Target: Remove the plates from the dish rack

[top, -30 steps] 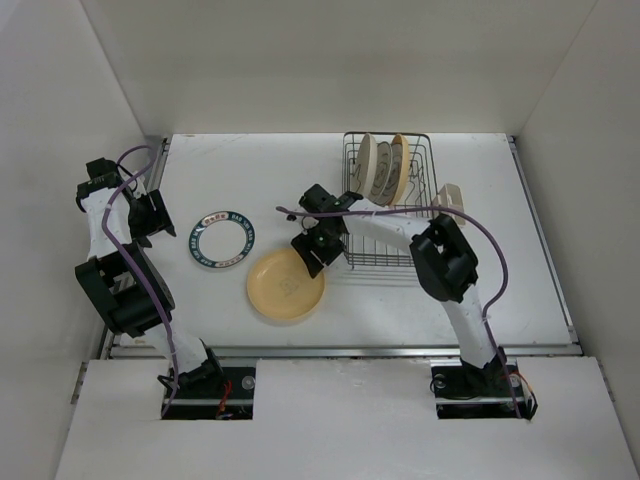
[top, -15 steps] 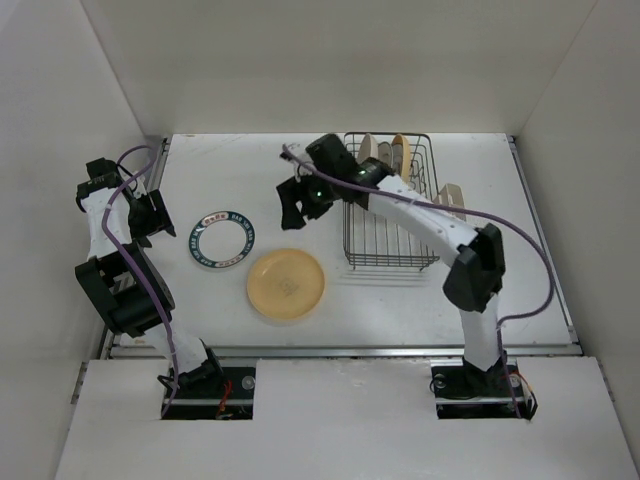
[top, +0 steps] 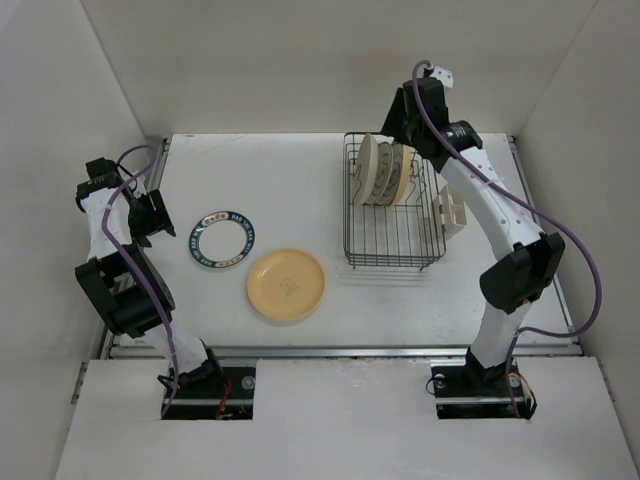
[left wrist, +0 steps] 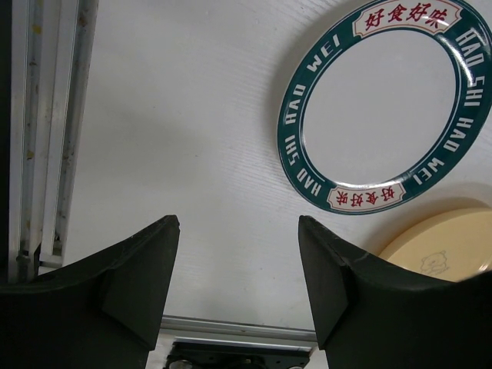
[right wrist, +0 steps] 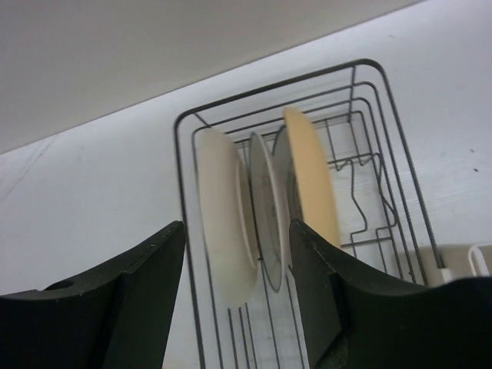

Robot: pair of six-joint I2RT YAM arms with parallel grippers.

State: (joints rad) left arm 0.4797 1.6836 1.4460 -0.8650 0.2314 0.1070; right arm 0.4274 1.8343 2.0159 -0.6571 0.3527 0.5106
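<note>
We see a flat white table (top: 300,190) carrying a rectangular dark metal wire dish rack (top: 392,235) on its right half. At the rack's far end, round plates stand upright in the slots: a cream plate (right wrist: 227,223) at the left, a yellow-orange plate (right wrist: 311,177) at the right, and pale ones between them. 2 more lie flat on the table, left of the rack: a yellow-orange round plate (top: 286,285) and, just beside it, a white plate with a dark teal lettered rim (top: 222,240). The right gripper (right wrist: 234,254) hangs above the standing plates, fingers spread and empty. The left gripper (left wrist: 238,231) is likewise spread, holding nothing, near the teal-rimmed plate. A small beige cutlery holder (top: 450,208) sits on the rack's right side.
</note>
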